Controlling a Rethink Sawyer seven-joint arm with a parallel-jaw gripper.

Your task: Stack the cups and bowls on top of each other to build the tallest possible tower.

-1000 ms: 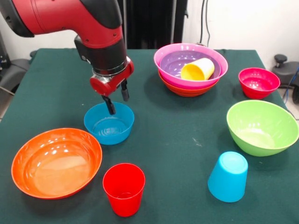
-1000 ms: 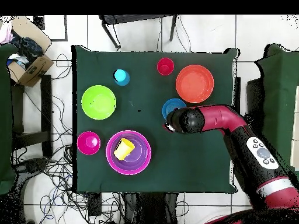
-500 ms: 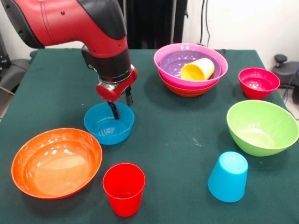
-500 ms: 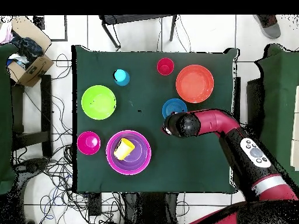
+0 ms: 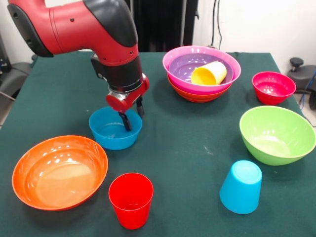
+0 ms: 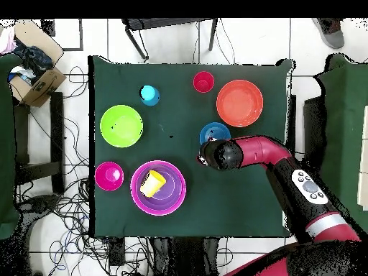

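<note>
My gripper (image 5: 132, 115) is spread, 1 finger inside the small blue bowl (image 5: 112, 133) and 1 outside its far rim, bowl sitting on the desk (image 5: 197, 163) beside the orange bowl (image 5: 59, 172).

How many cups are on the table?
3: the yellow cup lies on its side in the purple bowl, the red cup stands upright at the front, and the blue cup stands upside down.

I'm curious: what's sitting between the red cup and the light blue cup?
Nothing; in the front view only bare green table lies between red cup and light blue cup.
</note>
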